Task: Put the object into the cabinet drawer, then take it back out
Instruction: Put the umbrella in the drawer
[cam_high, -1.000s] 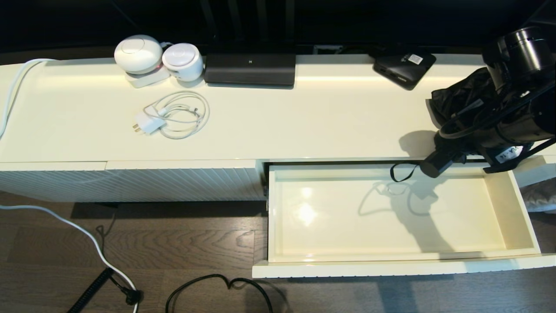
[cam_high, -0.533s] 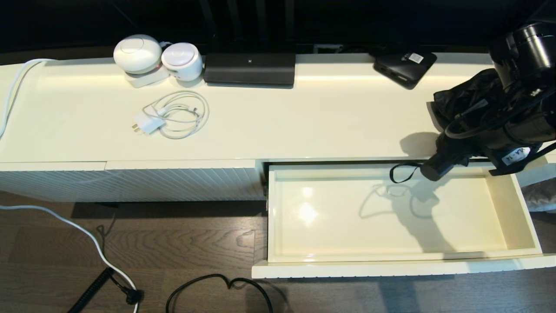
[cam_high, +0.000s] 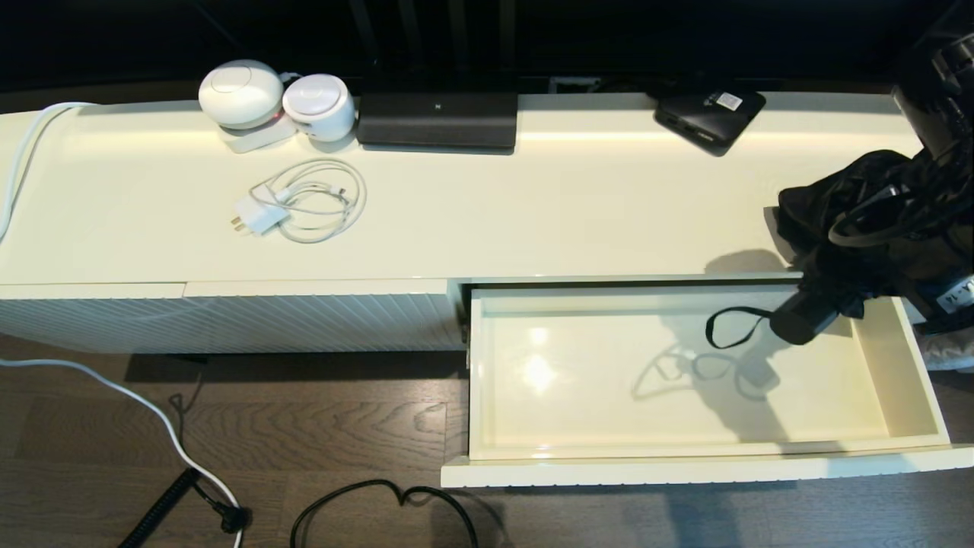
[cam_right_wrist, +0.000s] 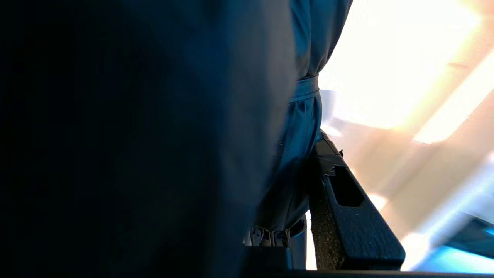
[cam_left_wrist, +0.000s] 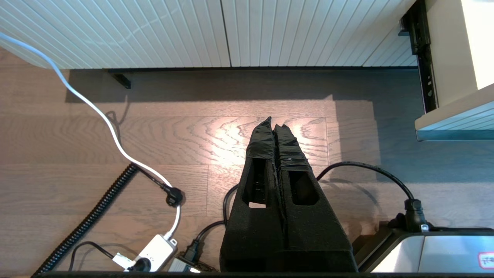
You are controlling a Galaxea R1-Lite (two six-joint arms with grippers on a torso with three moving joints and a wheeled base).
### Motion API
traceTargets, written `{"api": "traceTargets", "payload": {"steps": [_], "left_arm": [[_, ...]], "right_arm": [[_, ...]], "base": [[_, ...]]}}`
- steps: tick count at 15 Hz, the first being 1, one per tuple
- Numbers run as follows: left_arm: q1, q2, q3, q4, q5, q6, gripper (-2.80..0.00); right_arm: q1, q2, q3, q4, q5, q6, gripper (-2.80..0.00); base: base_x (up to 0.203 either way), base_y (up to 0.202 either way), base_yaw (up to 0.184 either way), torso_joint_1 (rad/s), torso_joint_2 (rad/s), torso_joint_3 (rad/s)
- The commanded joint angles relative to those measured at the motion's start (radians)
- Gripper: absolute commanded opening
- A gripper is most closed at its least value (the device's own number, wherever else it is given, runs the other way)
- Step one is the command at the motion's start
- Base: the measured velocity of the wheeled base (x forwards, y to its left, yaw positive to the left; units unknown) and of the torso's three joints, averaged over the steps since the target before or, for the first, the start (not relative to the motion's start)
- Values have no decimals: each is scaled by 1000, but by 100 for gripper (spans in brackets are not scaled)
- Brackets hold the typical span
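The black folding umbrella (cam_high: 845, 209) hangs tilted in my right gripper (cam_high: 902, 251), which is shut on its bunched fabric. Its stubby handle (cam_high: 799, 320) and thin wrist loop (cam_high: 729, 329) hang above the back right part of the open cream drawer (cam_high: 578, 396), which holds nothing. In the right wrist view the dark fabric (cam_right_wrist: 193, 116) fills most of the picture, pressed against one visible finger (cam_right_wrist: 347, 208); the other finger is hidden. My left gripper (cam_left_wrist: 273, 125) is parked low over the wooden floor, shut on nothing. The drawer's handle bar is out of view.
On the cabinet top (cam_high: 533, 213) sit a small flat black box with a white label (cam_high: 709, 118), a long black device (cam_high: 437, 120), two white round devices (cam_high: 242, 95) and a coiled white charger cable (cam_high: 304, 202). Cables (cam_high: 380, 502) lie on the floor.
My right arm has carried the umbrella to the right and forward; its handle and loop have gone from the drawer's back edge to above the inside of the drawer. The left arm is still.
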Motion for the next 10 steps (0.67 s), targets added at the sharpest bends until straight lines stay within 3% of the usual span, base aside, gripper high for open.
{"api": "traceTargets", "payload": {"steps": [1, 5, 10], "left_arm": [[0, -2, 0, 0, 0, 0, -280], [0, -1, 0, 0, 0, 0, -280], [0, -2, 0, 0, 0, 0, -280]], "right_arm": [[3, -33, 20, 22, -4, 8, -280], [8, -48, 99, 47, -17, 3, -280], [5, -67, 113, 214, -45, 3, -280]], "base": [[0, 0, 0, 0, 0, 0], [0, 0, 0, 0, 0, 0], [0, 0, 0, 0, 0, 0]]}}
